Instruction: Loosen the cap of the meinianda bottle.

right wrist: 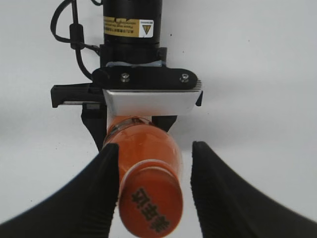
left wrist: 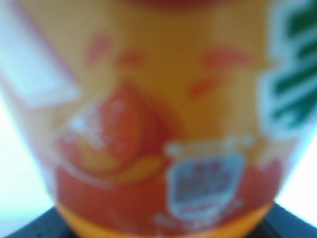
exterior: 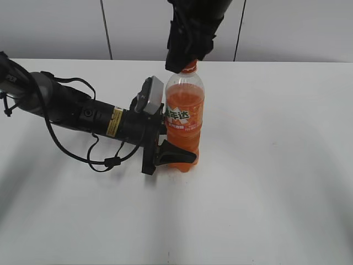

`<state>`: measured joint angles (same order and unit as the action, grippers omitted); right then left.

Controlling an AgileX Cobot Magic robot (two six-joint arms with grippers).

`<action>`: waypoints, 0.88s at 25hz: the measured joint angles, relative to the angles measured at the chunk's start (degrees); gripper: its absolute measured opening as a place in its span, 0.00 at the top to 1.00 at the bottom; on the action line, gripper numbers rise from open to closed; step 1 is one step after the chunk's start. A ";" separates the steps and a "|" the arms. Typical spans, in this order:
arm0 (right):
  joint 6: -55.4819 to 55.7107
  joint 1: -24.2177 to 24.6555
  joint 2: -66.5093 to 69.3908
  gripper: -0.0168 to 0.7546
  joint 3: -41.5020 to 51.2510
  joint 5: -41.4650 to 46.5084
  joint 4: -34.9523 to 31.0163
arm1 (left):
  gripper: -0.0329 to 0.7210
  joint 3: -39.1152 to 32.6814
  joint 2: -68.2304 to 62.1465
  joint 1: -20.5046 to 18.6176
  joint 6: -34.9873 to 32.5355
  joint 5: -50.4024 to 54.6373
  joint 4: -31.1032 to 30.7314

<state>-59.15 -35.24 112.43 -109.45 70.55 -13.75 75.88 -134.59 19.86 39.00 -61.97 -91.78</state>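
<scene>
Left pincer (exterior: pixel 168 144): we see it lying low over the worktop, reaching in from the left, its black fingers (exterior: pixel 175 153) clasped round the lower body of the meinianda bottle (exterior: pixel 184 118), pinching it just under the label.
Bottle: it stands upright between the left pincer's fingers, its base on the white worktop (exterior: pixel 265 182); in the left wrist view its orange label (left wrist: pixel 163 124) fills the picture, blurred, right up against the camera.
Drink: we see orange liquid up to the shoulder, with the neck above it clear.
Right pincer (right wrist: pixel 154 188): it comes down from above the bottle, directly over the left pincer; its two black fingers (right wrist: pixel 101 193) stand either side of the cap (right wrist: pixel 151 206).
Grip on cap: the left-hand finger in the right wrist view touches the cap's side; we see a thin gap at the other finger, so we cannot tell whether the cap is truly pinched.
Beyond the pincers: the left arm's black body (exterior: pixel 83 113) and its cable (exterior: pixel 83 152) stretch away to the left; behind runs a pale panelled wall (exterior: pixel 287 27).
</scene>
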 joint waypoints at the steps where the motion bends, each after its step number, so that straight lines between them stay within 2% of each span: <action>1: 0.30 0.00 0.00 0.51 -0.65 0.00 -0.07 | 0.42 0.00 0.00 0.00 0.00 0.00 0.00; 15: 9.49 0.00 -0.82 0.51 -2.42 -0.02 -3.16 | 0.42 0.00 0.00 0.00 0.00 0.06 0.00; 22: 29.41 0.00 -2.21 0.51 -6.39 -0.02 -2.13 | 0.42 0.00 0.00 0.00 0.05 0.29 0.00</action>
<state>-29.74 -35.24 110.22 -115.85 70.53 -15.88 75.88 -134.59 19.86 39.05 -61.68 -91.78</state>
